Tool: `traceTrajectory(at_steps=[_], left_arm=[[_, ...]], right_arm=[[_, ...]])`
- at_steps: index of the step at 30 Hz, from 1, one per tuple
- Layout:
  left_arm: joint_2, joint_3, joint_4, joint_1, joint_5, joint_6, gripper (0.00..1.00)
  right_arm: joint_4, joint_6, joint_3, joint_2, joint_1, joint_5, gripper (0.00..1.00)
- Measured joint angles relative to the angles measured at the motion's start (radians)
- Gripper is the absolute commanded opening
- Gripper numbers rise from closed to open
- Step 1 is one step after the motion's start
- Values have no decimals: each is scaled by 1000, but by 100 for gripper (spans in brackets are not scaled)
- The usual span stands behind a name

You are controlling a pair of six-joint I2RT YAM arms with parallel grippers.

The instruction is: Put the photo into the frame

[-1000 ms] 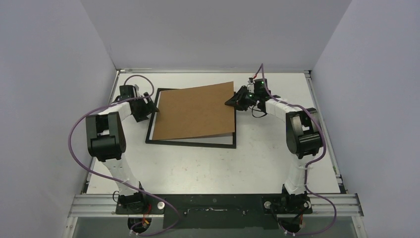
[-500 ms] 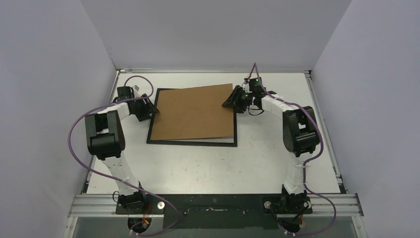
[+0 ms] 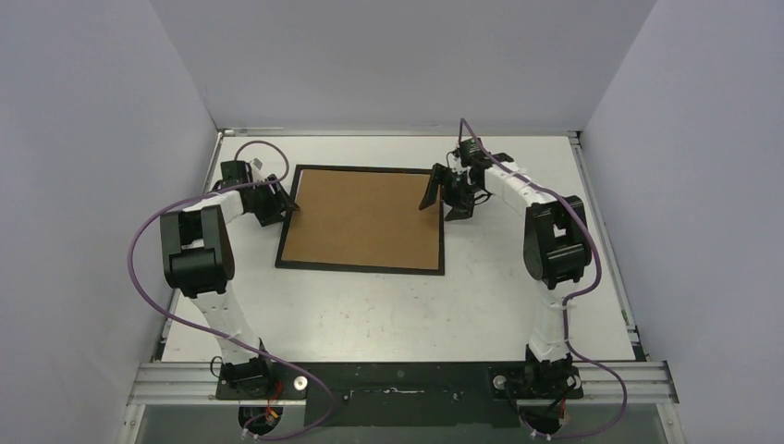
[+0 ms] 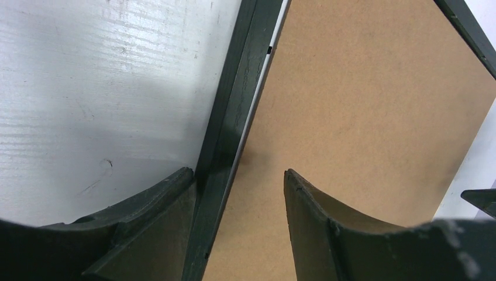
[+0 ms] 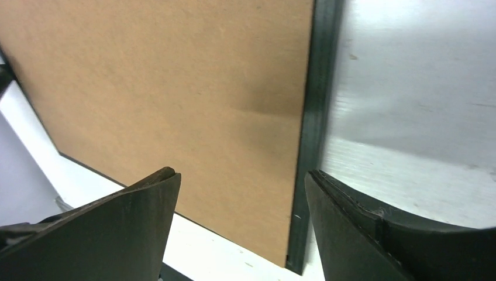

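The brown backing just dropped flat inside the frame, out of my right claw, now wide over the frame's right rail. My left claw sits wide over its left rail. The photo's hidden, presumably underneath the backing.

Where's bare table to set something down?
Biggest bare patch: table between the frame and the arm bases. Crowded at the frame's left and right edges, which the left gripper and right gripper straddle.
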Motion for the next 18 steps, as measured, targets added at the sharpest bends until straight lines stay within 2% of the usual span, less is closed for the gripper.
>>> traceTrajectory(at_steps=[6, 15, 18], left_arm=[[2, 6, -6, 0, 2, 7, 55], [8, 18, -23, 0, 5, 23, 55], [10, 19, -24, 0, 6, 26, 55]], right_arm=[[-80, -66, 20, 0, -19, 60, 79], [-82, -100, 26, 6, -5, 85, 56], [-55, -90, 26, 14, 6, 67, 52]])
